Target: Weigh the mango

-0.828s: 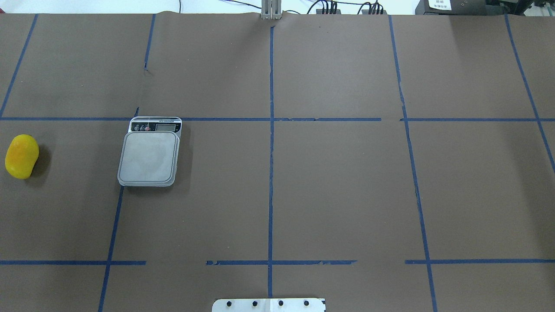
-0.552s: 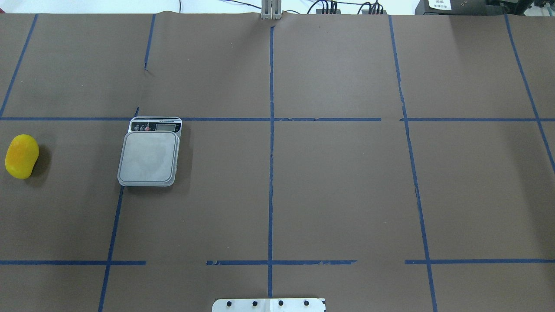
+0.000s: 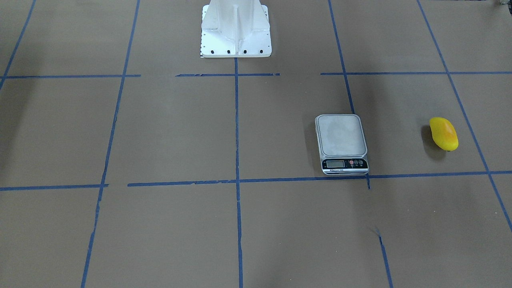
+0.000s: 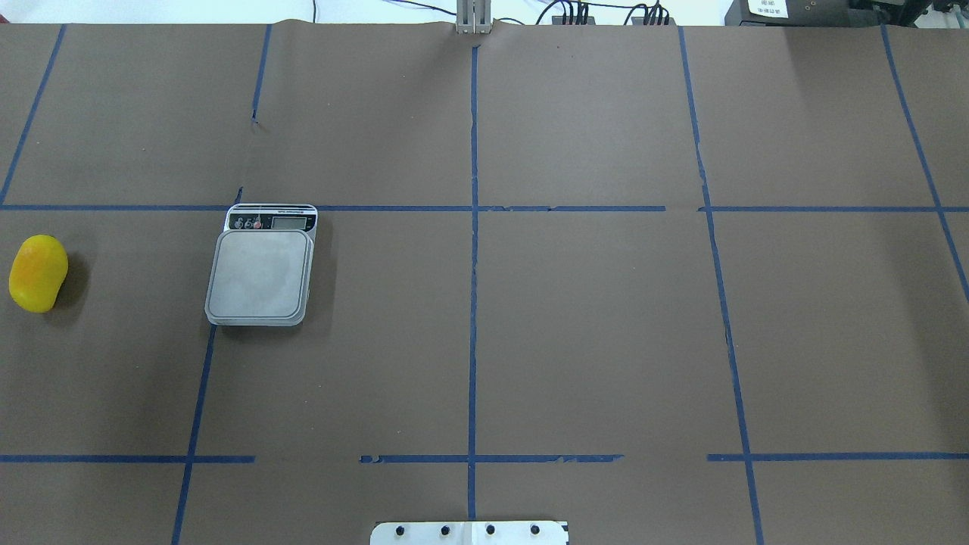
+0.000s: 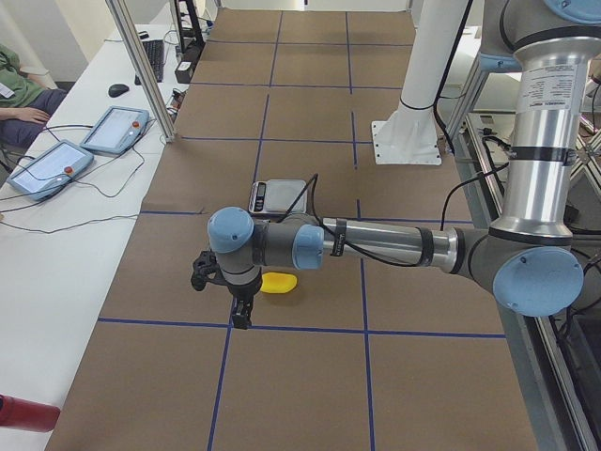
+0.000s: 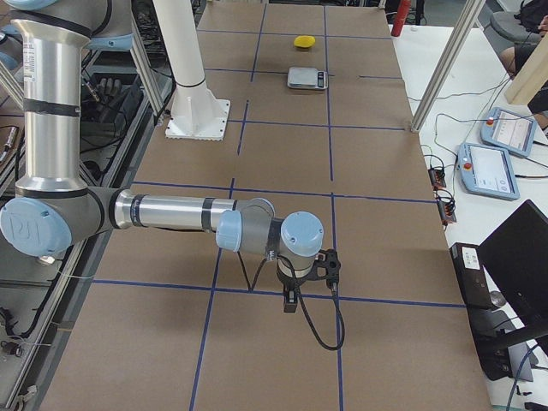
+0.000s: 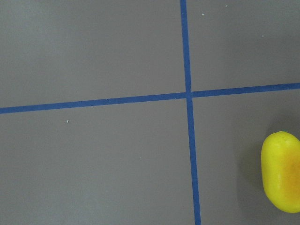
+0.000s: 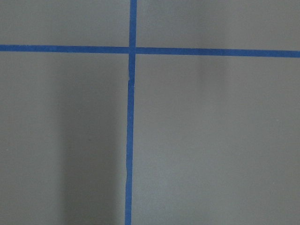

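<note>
Weighing not started, guys
Mango (image 4: 38, 273) lies well apart from the digital scale (image 4: 260, 275); left hand (image 5: 241, 318), right hand (image 6: 291, 302): can't tell grip.

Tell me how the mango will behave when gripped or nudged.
The mango is rounded and lies on its side, so a nudge would probably rock or roll it. Its skin looks smooth, so a grip may slip. Plump and even, it likely stays stiff when lifted.

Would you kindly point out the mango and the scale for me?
mango (image 4: 38, 273), overhead exterior view, middle of the fruit.
scale (image 4: 261, 274), overhead exterior view, centre of its bare platform.
</note>
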Controlling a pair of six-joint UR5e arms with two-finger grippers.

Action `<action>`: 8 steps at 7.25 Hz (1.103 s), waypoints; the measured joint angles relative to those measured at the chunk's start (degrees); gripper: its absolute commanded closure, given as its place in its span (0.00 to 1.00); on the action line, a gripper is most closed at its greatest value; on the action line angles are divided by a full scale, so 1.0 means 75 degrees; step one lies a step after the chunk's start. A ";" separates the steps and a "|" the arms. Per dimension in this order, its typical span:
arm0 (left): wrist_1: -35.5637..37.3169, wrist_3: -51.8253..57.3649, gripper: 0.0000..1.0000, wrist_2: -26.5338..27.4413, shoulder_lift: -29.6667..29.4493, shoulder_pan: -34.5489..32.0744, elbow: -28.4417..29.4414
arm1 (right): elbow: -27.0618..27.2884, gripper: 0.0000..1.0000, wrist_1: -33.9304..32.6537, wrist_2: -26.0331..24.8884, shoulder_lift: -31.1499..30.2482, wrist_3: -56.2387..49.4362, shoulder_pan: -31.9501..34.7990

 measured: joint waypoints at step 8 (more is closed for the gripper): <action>-0.3743 -0.4533 0.00 0.0529 0.0293 0.2954 0.0705 | 0.0000 0.00 0.0004 0.0000 0.0000 0.0000 0.0000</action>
